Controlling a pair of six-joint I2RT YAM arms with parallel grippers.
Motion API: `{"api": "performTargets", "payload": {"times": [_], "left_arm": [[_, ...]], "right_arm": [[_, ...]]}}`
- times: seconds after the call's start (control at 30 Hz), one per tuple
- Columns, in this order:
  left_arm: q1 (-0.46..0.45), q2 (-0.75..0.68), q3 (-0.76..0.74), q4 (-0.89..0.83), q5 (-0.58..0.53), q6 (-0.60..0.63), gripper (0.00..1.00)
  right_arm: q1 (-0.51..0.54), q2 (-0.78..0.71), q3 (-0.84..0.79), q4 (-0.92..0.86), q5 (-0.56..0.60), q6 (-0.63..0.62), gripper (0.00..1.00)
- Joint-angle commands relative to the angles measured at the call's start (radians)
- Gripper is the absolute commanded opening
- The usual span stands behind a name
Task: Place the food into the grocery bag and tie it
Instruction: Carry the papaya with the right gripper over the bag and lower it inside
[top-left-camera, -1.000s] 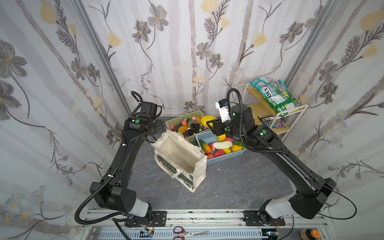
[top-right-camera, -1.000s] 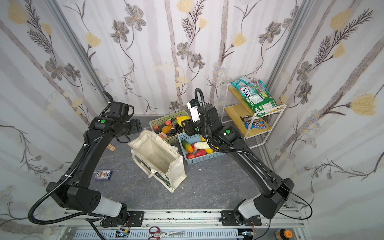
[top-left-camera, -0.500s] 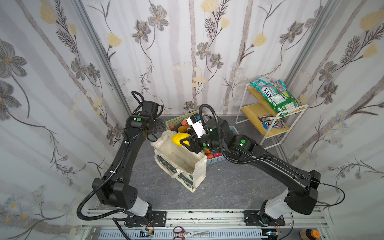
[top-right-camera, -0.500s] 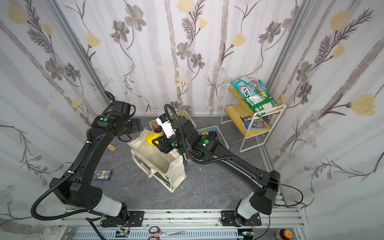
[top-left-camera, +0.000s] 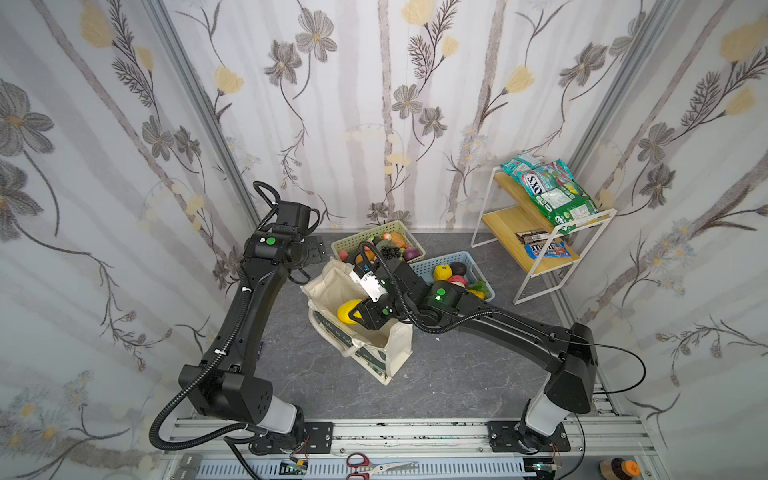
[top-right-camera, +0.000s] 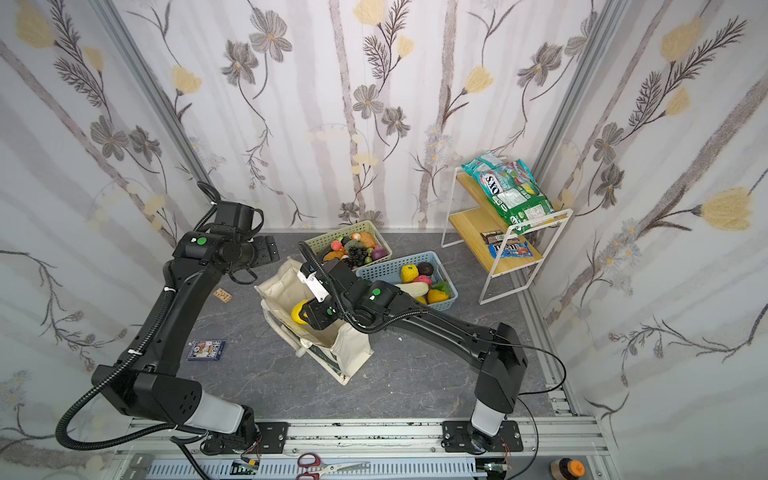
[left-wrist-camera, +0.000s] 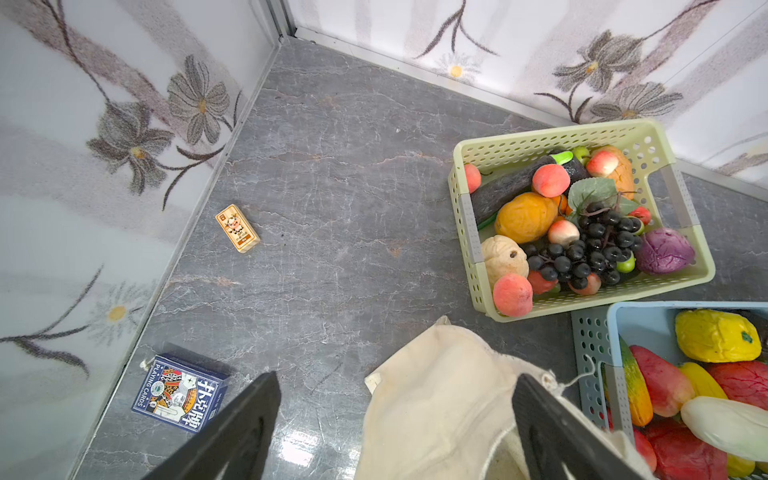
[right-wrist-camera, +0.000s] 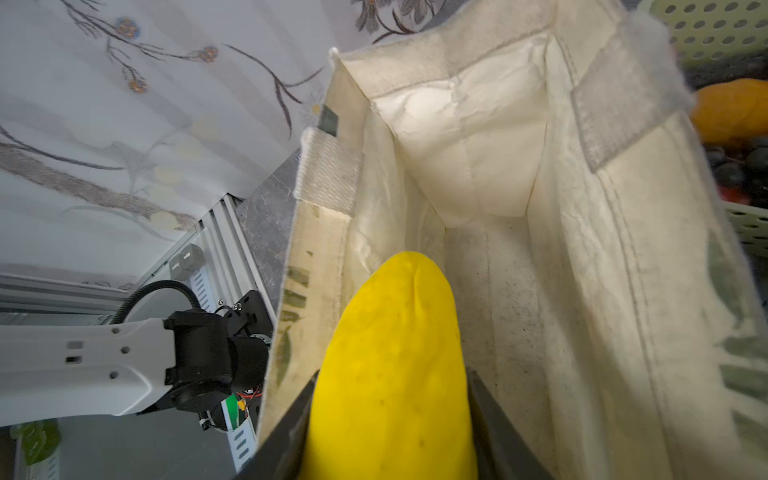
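Note:
The cream grocery bag (top-left-camera: 332, 286) (top-right-camera: 282, 286) stands open on the grey floor. My right gripper (top-left-camera: 353, 313) (right-wrist-camera: 392, 382) reaches into its mouth, shut on a yellow fruit (top-left-camera: 347, 311) (top-right-camera: 298, 312) (right-wrist-camera: 395, 353) hanging above the bag's bare bottom (right-wrist-camera: 519, 291). My left gripper (top-left-camera: 313, 251) (left-wrist-camera: 395, 380) is open at the bag's far-left corner (left-wrist-camera: 436, 399), holding nothing. More food (top-left-camera: 395, 245) (left-wrist-camera: 528, 216) fills the green basket (top-left-camera: 376, 230), and more lies in the blue basket (top-left-camera: 478, 270) behind the bag.
A white wire rack (top-left-camera: 540, 232) with snack packets (top-left-camera: 552, 195) stands at the back right. A blue playing-card box (top-right-camera: 205, 349) (left-wrist-camera: 178, 390) and a small wooden block (top-right-camera: 223, 294) (left-wrist-camera: 237, 227) lie on the floor at left. Scissors (top-left-camera: 365, 463) rest on the front rail.
My right arm swung left from the baskets with the yellow fruit and came down into the bag's mouth. The left arm has hardly moved.

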Motion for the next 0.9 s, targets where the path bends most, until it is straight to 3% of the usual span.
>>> {"api": "performTargets", "payload": {"times": [0.0, 0.33, 0.6, 0.87], "left_arm": [[0.004, -0.011, -0.009, -0.008, -0.016, -0.003, 0.9], [0.005, -0.01, -0.008, 0.005, 0.002, -0.002, 0.9], [0.007, -0.014, -0.025, 0.015, 0.008, 0.008, 0.9], [0.007, -0.01, -0.03, 0.028, 0.015, 0.013, 0.9]], "right_arm": [[0.003, 0.017, -0.011, -0.039, 0.031, -0.026, 0.49], [0.016, 0.03, -0.018, -0.228, 0.131, -0.105, 0.5], [0.018, 0.088, 0.08, -0.405, 0.16, -0.162, 0.5], [0.02, 0.17, 0.101, -0.367, 0.13, -0.183, 0.5]]}}
